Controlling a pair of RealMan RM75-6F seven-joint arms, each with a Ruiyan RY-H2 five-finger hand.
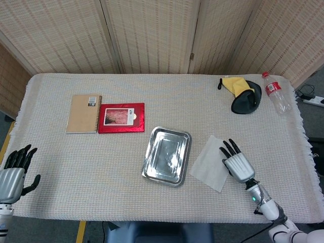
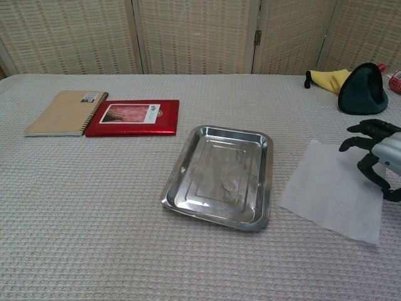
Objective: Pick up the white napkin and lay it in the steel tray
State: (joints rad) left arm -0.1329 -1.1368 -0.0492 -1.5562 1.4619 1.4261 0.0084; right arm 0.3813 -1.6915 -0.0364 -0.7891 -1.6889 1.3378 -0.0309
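Woven tablecloth [image 1: 101,162]; white napkin [image 1: 210,163] beside steel tray [image 1: 149,167]; right hand [image 1: 237,163] adjacent

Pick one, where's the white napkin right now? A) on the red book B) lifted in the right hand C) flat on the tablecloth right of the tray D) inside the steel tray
C: the white napkin lies flat on the cloth beside the empty steel tray, the right hand at its edge.

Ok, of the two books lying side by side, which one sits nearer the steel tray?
The glossy red book; its corner nearly reaches the steel tray, while the tan spiral notebook lies on its far side.
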